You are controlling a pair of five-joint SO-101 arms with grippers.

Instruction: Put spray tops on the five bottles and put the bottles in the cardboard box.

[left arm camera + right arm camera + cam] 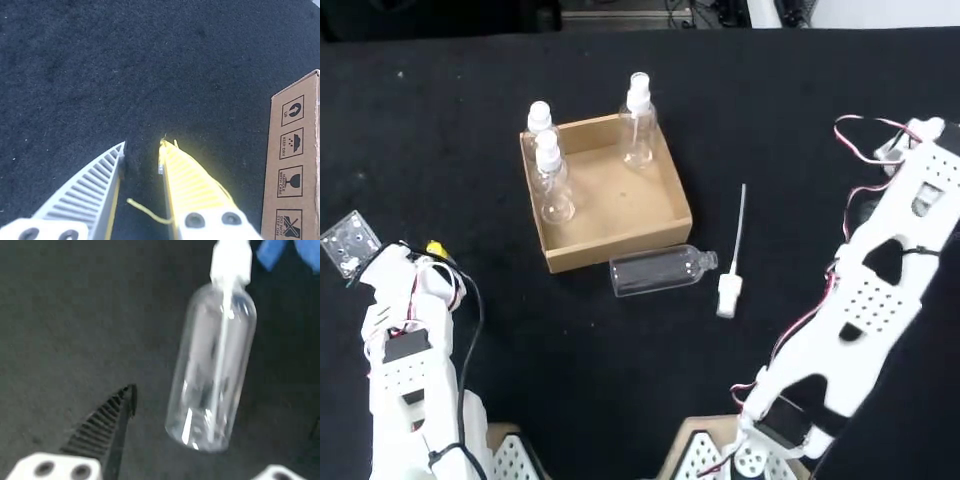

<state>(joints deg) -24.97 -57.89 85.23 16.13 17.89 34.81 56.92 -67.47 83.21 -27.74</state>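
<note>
The cardboard box (620, 205) sits mid-table with three topped bottles standing in it: two at its left wall (542, 122) (553, 178) and one at the far right corner (638, 120). A clear bottle without a top (658, 271) lies just in front of the box. Beside its neck lies a loose spray top (729, 290) with its long tube pointing away. My right gripper (202, 432) is open around the base of another topped bottle (215, 365) lying on the cloth. My left gripper (142, 145) hovers over bare cloth left of the box (295, 160), slightly open and holding nothing.
Black cloth covers the table. The left arm (410, 340) stands at the front left. The right arm (880, 280) stretches along the right side with loose red and white wires. The cloth between the arms at the front is bare.
</note>
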